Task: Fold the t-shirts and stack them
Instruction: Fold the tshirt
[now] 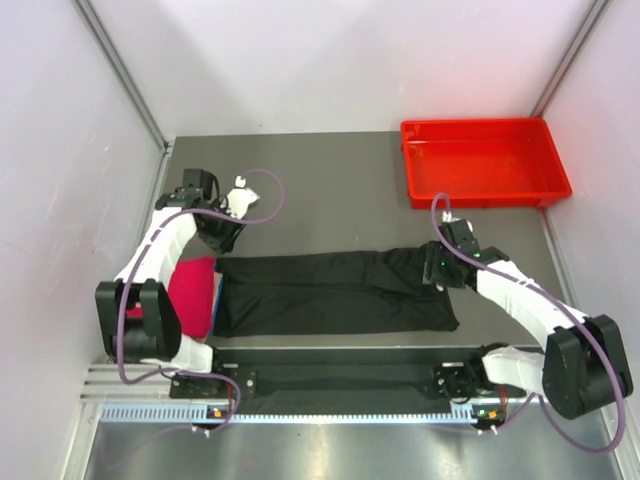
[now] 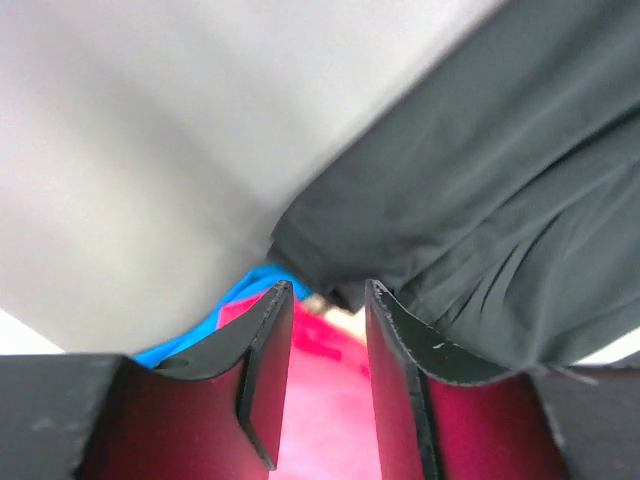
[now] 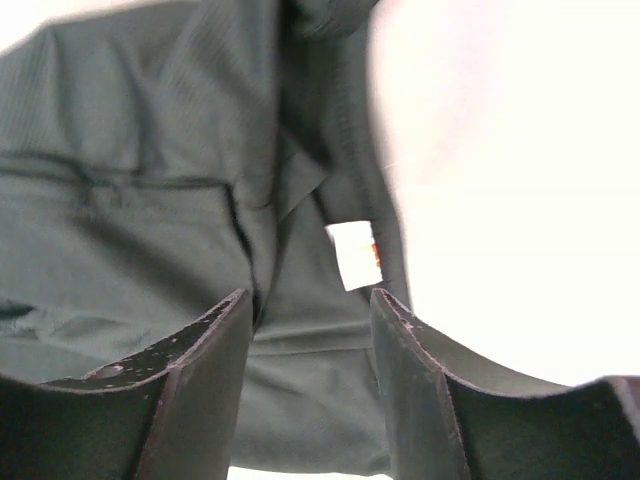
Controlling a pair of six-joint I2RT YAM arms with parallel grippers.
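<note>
**End effectors poised at both ends of black shirt**

Left end effector (image 2: 328, 292) has its jaws parted a little with nothing between them. It sits at the 10 o'clock corner of the black t-shirt (image 1: 335, 295). Right end effector (image 3: 310, 297) is wider apart, also holding nothing, over the 3 o'clock end. The shirt lies as a long band across the desk (image 1: 330, 200). Its 9 o'clock end lies beside the red t-shirt (image 1: 193, 292), and a blue t-shirt (image 2: 205, 328) edge peeks out there.

Step looks like mid-fold, with the lengthwise fold done. The next move likely needs both ends pinched through all layers, then folded crosswise.

White label (image 3: 352, 256) inside the collar has a red mark; its text is unreadable. Red tray (image 1: 476, 123) sits at 1 o'clock.
</note>
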